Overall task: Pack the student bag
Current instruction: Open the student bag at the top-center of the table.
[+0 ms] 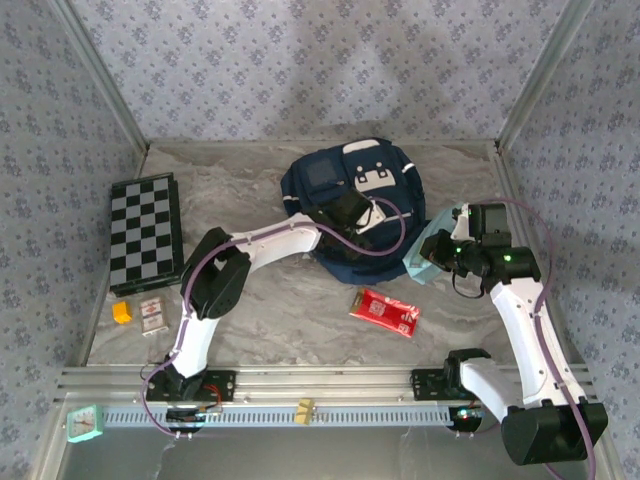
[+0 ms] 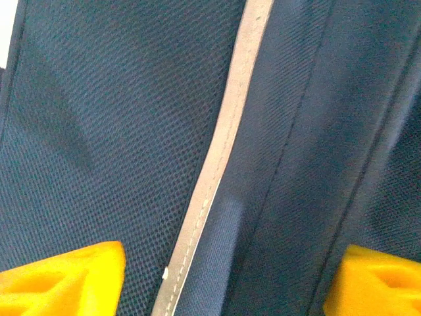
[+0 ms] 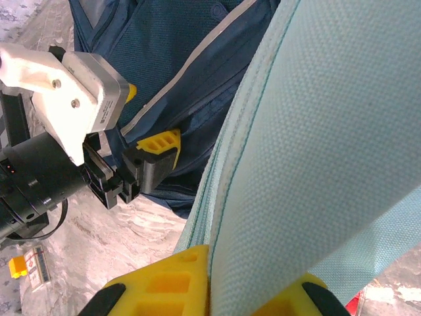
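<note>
The student bag (image 1: 318,180) lies toward the back of the marble desk (image 1: 260,310), roughly in the middle. Its white panel with two buckles (image 1: 368,172) faces up at the far end. It is the biggest thing on the desk, navy with a pale grey stripe (image 2: 217,164) running across the fabric.

The left arm reaches in from the near left and its gripper (image 2: 220,280) is right up against the front of the bag. The two yellow fingertips (image 2: 66,276) stand well apart, with blue cloth and the stripe across the gap between them. From here I can't tell whether they pinch any fabric.

On the right, the other arm bends in toward the bag's right side. Its gripper (image 3: 227,289) is clamped on a light teal piece of woven cloth (image 3: 316,145), with the yellow fingertips pressed to either side of it. That cloth hangs just beside the bag's lower right edge, and from the top view I can't say whether the two touch.

A black-and-white chessboard (image 1: 145,232) lies flat at the left, well apart from the bag. Near its front end sit a small orange block (image 1: 122,312) and a small pale packet (image 1: 152,315) side by side. A red packet (image 1: 385,310) lies on the desk in front of the bag, between the two arms.
</note>
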